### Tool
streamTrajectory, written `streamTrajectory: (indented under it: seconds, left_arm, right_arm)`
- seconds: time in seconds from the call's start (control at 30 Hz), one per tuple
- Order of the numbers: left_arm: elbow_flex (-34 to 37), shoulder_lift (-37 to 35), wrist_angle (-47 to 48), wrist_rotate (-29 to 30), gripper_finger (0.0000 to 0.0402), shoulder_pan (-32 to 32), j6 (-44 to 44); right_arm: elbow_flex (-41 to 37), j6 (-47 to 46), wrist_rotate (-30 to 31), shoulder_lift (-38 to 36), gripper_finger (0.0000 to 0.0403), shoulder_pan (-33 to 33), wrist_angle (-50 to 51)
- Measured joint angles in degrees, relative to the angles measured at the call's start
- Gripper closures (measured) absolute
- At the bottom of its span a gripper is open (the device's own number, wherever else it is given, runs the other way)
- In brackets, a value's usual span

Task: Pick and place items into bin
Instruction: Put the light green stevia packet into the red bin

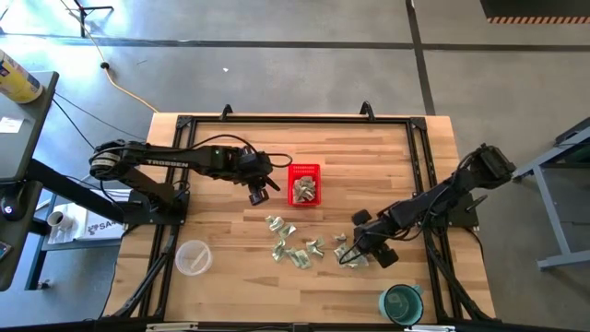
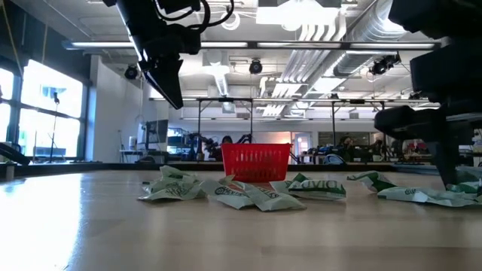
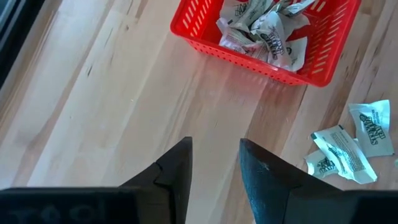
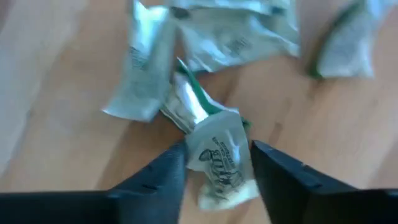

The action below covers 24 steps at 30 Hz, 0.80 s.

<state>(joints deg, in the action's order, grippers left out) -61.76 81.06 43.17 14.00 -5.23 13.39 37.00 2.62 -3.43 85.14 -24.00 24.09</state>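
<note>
The red bin (image 1: 304,184) stands on the wooden table with several wrapped items (image 3: 264,28) inside. More pale green-and-white items (image 1: 293,247) lie loose on the table nearer the front. My left gripper (image 3: 214,146) hangs open and holds nothing, above bare wood just left of the bin (image 3: 267,37). My right gripper (image 1: 353,256) is down at the right end of the loose items, closing on one wrapped item (image 4: 221,158). My right gripper has a wrinkled wrapped item between its two fingers, one finger on each side of its nearer end (image 4: 202,155). The fingers come steeply from above. The item's far end (image 4: 186,102) still lies on the table against other items.
A clear plastic cup (image 1: 194,256) stands at the front left and a teal cup (image 1: 402,302) at the front right. A black frame (image 1: 295,120) runs around the table's edges. Bare wood lies between the bin and the clear cup.
</note>
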Motion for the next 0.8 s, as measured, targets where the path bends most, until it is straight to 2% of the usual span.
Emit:
streamTrajectory:
  seconds: [0.13, 0.23, 0.3, 0.43, 0.6, 0.7, 0.8]
  left_arm:
    - [0.0, 0.0, 0.0, 0.0, 0.0236, 0.0, 0.0]
    - [0.0, 0.0, 0.1, 0.0, 0.0236, 0.0, 0.0]
    - [0.0, 0.0, 0.0, 0.0, 0.0236, 0.0, 0.0]
    - [0.0, 0.0, 0.5, 0.0, 0.0236, 0.0, 0.0]
    - [0.0, 0.0, 3.5, -1.7, 0.0236, 0.0, 0.1]
    - [0.5, 0.0, 4.5, -1.8, 0.0236, 1.6, 0.5]
    - [2.3, -0.3, 4.6, -1.9, 0.0236, 4.2, 1.5]
  right_arm:
    - [2.2, -2.5, 2.0, 0.0, 0.0314, 1.1, 8.3]
    - [5.2, -1.4, 7.1, 0.0, 0.0371, 3.0, 16.3]
    - [7.9, 1.0, 10.1, 0.0, 0.0394, 5.5, 18.5]
    - [15.0, 2.5, 13.3, -0.1, 0.0384, 13.5, 15.9]
    - [24.4, 4.3, 12.6, 1.2, 0.0399, 25.0, 4.4]
    - [30.0, 4.8, 4.9, 6.5, 0.0389, 29.9, 1.0]
    - [36.0, 5.2, -1.9, 14.6, 0.0363, 31.3, 2.2]
